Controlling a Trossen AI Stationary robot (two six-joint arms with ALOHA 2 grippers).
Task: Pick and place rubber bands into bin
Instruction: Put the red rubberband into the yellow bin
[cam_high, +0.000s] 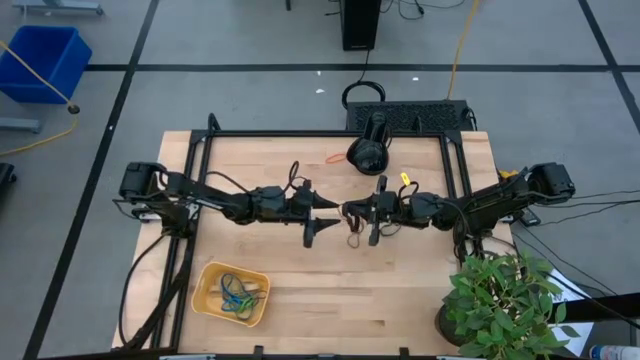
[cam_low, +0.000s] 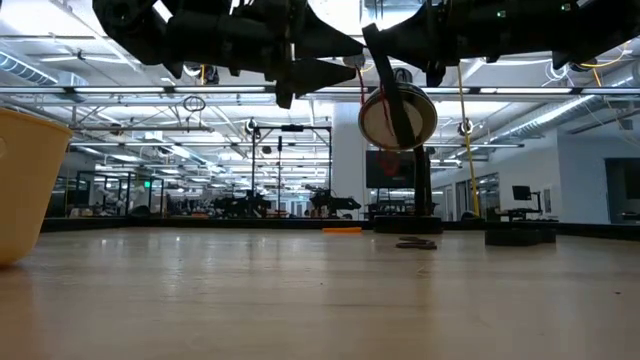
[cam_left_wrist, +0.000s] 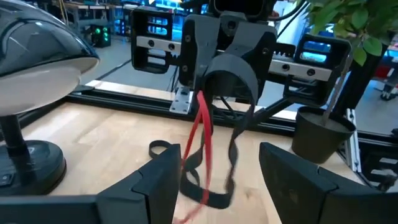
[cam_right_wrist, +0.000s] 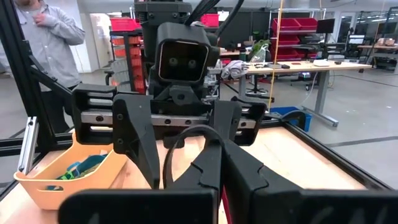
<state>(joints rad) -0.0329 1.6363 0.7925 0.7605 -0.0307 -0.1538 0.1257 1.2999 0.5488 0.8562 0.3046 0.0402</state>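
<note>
The right gripper (cam_high: 352, 211) pinches rubber bands (cam_left_wrist: 205, 155) aloft for handover; the left gripper (cam_high: 322, 215) waits spread apart.

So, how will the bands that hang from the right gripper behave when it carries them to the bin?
The rubber bands hang limp and twisted under the right gripper, so they will probably sway and droop. They look thin and light, so the load should be small. One red strand hangs looser; it might slip out before the bin.

Left pincer (cam_high: 322, 213) and right pincer (cam_high: 352, 214) nearly meet mid-table; bare wood toward bin (cam_high: 207, 303); plant (cam_high: 500, 300) blocks right corner.
</note>
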